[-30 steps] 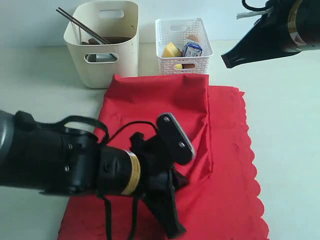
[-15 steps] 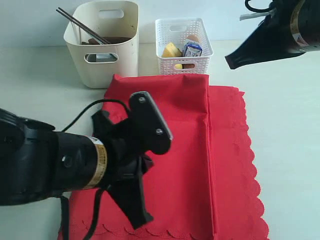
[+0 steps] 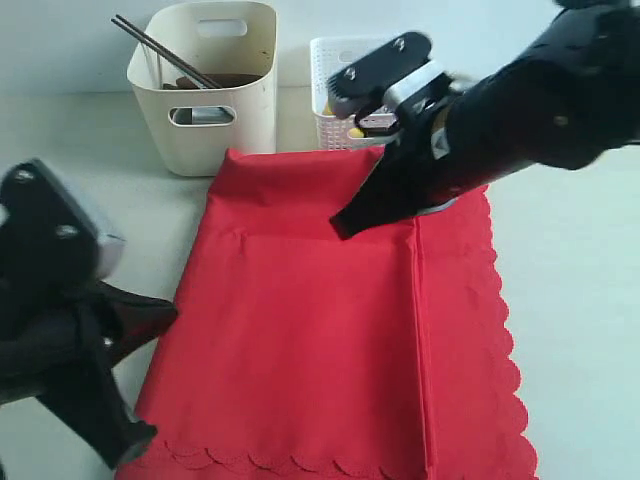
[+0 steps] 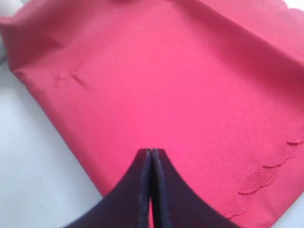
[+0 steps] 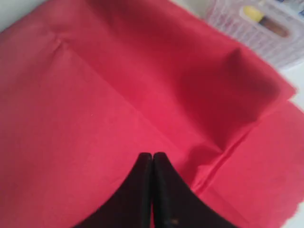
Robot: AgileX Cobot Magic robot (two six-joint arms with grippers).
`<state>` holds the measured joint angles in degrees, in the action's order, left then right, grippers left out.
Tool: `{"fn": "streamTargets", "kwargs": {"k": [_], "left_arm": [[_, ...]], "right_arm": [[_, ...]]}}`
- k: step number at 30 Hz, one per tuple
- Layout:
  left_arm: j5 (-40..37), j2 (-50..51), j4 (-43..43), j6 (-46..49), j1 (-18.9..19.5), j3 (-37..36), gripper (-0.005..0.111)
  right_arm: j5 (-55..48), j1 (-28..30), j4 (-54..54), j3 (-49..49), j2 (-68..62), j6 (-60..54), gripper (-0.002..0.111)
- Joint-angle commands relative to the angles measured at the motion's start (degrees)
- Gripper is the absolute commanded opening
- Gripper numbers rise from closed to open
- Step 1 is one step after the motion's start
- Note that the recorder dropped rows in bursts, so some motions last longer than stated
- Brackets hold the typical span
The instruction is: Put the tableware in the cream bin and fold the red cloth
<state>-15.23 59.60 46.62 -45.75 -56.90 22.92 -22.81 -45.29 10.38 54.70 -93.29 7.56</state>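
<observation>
The left end effector (image 4: 151,153) has its fingers pressed together with nothing between them. It hangs over the near left corner of the red cloth (image 3: 320,330), close to the scalloped hem; it does not touch the fabric. The right end effector (image 5: 152,156) is also closed and empty, its tip over the far part of the cloth, just beside the long fold line.

The cloth lies flat on the pale table (image 3: 580,300), folded so that 2 layers cover the left and middle. A strip of 1 layer with a scalloped edge is left bare along the right.

The cream bin (image 3: 245,110) stands at the cloth's far left corner. The dark chopsticks (image 3: 160,48) lean out over its rim, something brown lies inside, and a silvery item shows through the handle cut-out. To its right stands a white lattice basket (image 3: 322,70), mostly hidden by the right arm.
</observation>
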Motion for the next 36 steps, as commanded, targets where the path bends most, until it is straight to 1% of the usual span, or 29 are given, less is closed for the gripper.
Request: {"fn": "streamTargets", "kwargs": {"k": [1, 4, 8, 10, 12, 18, 21, 24, 27, 31, 33, 36], "left_arm": [[-0.1, -13.5, 5.2, -7.5, 0.3, -5.2, 0.0], [-0.1, -20.8, 5.5, -8.6, 0.3, -7.7, 0.0], [-0.1, -27.7, 5.6, -8.6, 0.3, -10.1, 0.0], [-0.1, -29.5, 6.2, -8.6, 0.3, -10.8, 0.0], [-0.1, -30.7, 7.0, -8.6, 0.3, -11.5, 0.0], [-0.1, -31.2, 7.7, -8.6, 0.3, -11.7, 0.0], [-0.1, -31.2, 7.9, -8.6, 0.3, -11.7, 0.0], [0.1, -31.2, 7.9, -8.6, 0.3, -11.7, 0.0], [0.1, -31.2, 7.9, -8.6, 0.3, -11.7, 0.0], [0.1, -31.2, 7.9, -8.6, 0.3, -11.7, 0.0], [0.1, -31.2, 7.8, -8.6, 0.3, -11.7, 0.0], [0.3, -31.2, 7.8, -8.6, 0.3, -12.0, 0.0]], "right_arm": [[-0.9, 0.0, -13.3, 2.9, -9.5, -12.1, 0.0], [-1.5, 0.0, -16.5, 4.0, -14.7, -14.3, 0.0], [-5.0, 0.0, -15.3, 4.6, -19.1, -15.2, 0.0], [-9.1, 0.0, -13.9, 4.6, -19.9, -15.2, 0.0], [-14.0, 0.0, -10.4, 4.6, -20.0, -14.4, 0.0], [-26.9, 0.0, 1.7, 3.4, -19.9, -3.0, 0.0], [-28.5, 0.8, 9.4, 0.3, -19.2, 2.2, 0.0], [-28.8, 4.2, 14.1, -3.0, -19.1, 5.3, 0.0], [-29.6, 9.5, 18.8, -5.0, -19.1, 9.0, 0.0], [-29.1, 16.2, 22.6, -4.6, -19.1, 10.8, 0.0], [-30.3, 19.2, 23.4, -3.1, -18.8, 13.8, 0.0], [-32.7, 21.0, 22.5, -0.7, -16.5, 16.1, 0.0]]}}
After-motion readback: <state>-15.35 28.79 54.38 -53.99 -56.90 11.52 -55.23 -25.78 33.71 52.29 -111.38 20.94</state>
